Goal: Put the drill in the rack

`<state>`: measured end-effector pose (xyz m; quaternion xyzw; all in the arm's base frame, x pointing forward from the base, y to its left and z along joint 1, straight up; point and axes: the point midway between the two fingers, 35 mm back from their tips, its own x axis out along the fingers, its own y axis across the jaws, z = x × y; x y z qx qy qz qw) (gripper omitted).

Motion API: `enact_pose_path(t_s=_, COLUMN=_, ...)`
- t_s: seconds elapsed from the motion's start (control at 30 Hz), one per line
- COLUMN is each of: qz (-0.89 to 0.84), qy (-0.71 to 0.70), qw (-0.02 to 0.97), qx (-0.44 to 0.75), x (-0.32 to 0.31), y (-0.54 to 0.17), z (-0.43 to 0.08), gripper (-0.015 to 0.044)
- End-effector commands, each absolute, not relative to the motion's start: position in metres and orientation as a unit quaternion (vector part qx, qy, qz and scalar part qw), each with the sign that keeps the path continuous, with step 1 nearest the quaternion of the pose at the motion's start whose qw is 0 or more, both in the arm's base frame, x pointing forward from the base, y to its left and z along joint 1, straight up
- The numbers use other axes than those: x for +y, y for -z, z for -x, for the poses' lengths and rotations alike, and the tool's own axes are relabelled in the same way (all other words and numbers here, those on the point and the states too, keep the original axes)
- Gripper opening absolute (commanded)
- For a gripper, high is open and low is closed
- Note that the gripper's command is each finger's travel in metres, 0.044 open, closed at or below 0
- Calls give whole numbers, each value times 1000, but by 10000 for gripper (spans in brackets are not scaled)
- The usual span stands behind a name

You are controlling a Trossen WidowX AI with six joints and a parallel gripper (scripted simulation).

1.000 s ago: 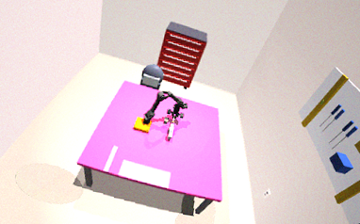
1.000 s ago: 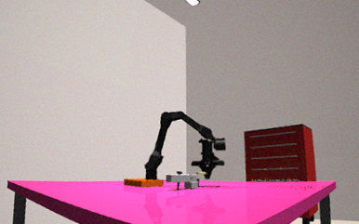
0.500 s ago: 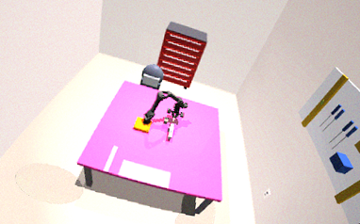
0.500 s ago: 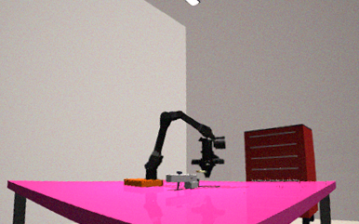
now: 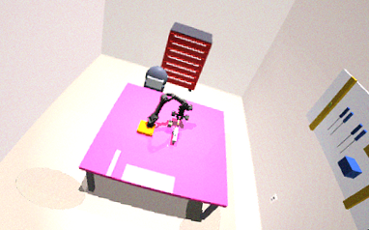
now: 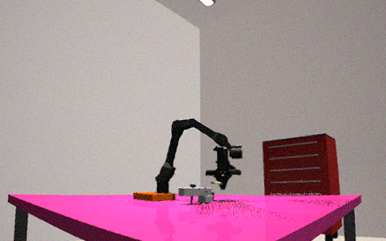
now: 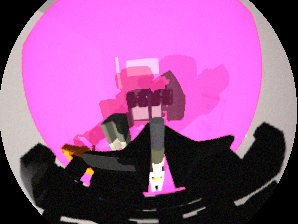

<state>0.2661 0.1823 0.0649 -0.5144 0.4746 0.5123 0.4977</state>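
Observation:
My gripper (image 5: 179, 119) (image 6: 223, 185) (image 7: 154, 124) is shut on the drill and holds it above the table, clear of the pale fixture in the exterior view. The drill (image 6: 216, 183) (image 7: 157, 133) is a slim rod with a dark grey end and an olive part; its pale end juts out from the fingers in the exterior view. The pale fixture (image 5: 174, 137) (image 6: 192, 190) stands on the table below and in front of the gripper. A grey block (image 5: 170, 124) (image 7: 116, 128) stands beside it, towards the arm's base. I cannot tell the key or the rack apart at this size.
An orange-yellow box (image 5: 146, 129) (image 6: 153, 195) lies by the arm's base. Two white rectangles show near the front edge of the magenta table (image 5: 201, 177) (image 6: 93, 212). A chair (image 5: 157, 74) and a red drawer cabinet (image 5: 185, 59) (image 6: 295, 164) stand behind.

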Motion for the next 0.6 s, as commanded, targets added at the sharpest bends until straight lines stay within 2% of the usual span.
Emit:
enact_pose_path(t_s=0.0, qz=515, qy=-513, qw=497, qx=475, x=183, y=-65, z=-261, gripper=0)
enact_pose_path(t_s=0.57, qz=514, qy=-514, qw=496, qx=475, x=185, y=-64, z=-232, gripper=0)
